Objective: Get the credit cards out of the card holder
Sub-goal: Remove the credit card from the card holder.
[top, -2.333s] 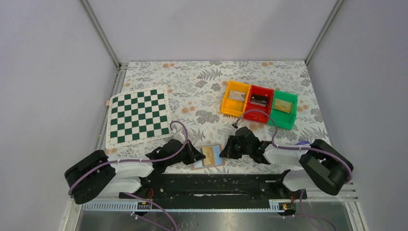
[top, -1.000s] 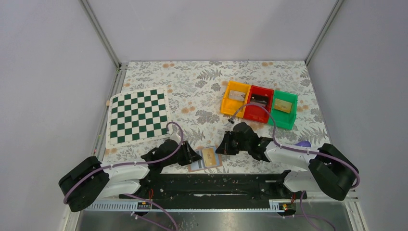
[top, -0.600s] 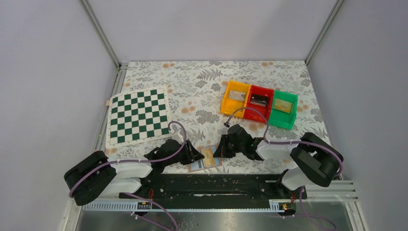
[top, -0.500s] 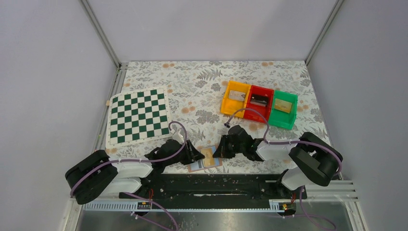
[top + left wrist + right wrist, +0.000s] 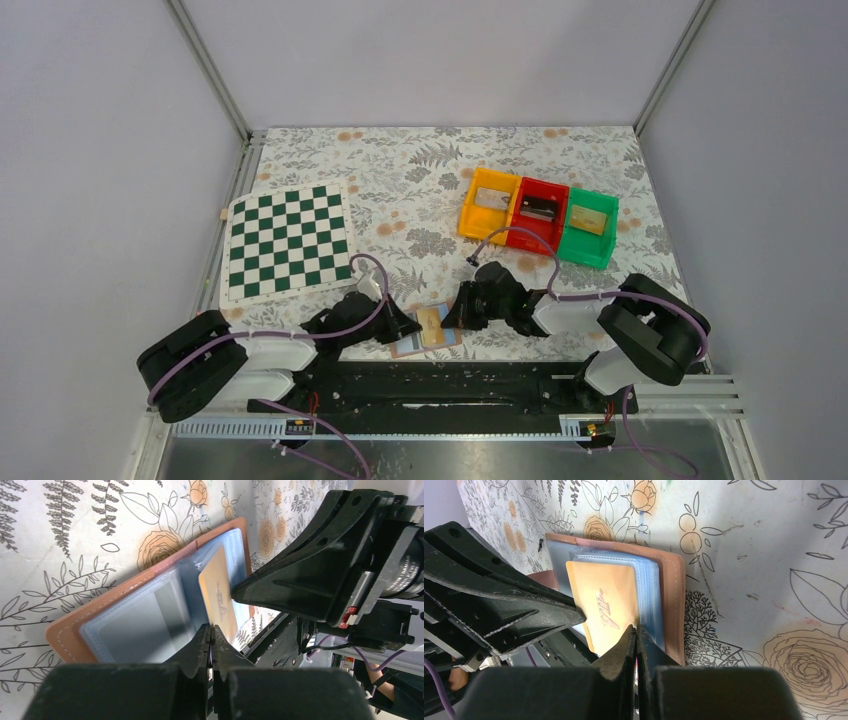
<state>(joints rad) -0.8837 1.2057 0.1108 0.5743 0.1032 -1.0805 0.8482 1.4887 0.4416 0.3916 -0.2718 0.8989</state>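
- Card holder (image 5: 428,330) lies open, inside up, on the floral surface (image 5: 420,180), close to the near edge and between the tips of the two arms.
- One yellowish card (image 5: 606,605) with embossed lettering sits on top of the clear, blue-tinted sleeves. In the left wrist view it stands tilted up off the page rather than flat. It is not yet free of the holder.
- Left-hand page shows a greyish rectangle behind its sleeve. Likely another card, but I cannot be sure.
- Judgement: the pull on this card is under way. This card, and probably more, remain to come out.
- Right arm (image 5: 575,312) is low, reaching in from the right. Its jaws are together, with the tips at the card's edge nearest that arm. They look pressed on the sleeve beside the card.
- Left arm (image 5: 270,345) is low, coming in from the left. Its jaws are together, with the tips at the card's left edge. Whether they pinch it or only touch it, I cannot tell.
- Three bins (image 5: 538,215), orange, red and green, stand well apart at far right. Each holds something flat, too small to identify.
- Chessboard (image 5: 288,242) is well apart at far left, with neither arm near it.
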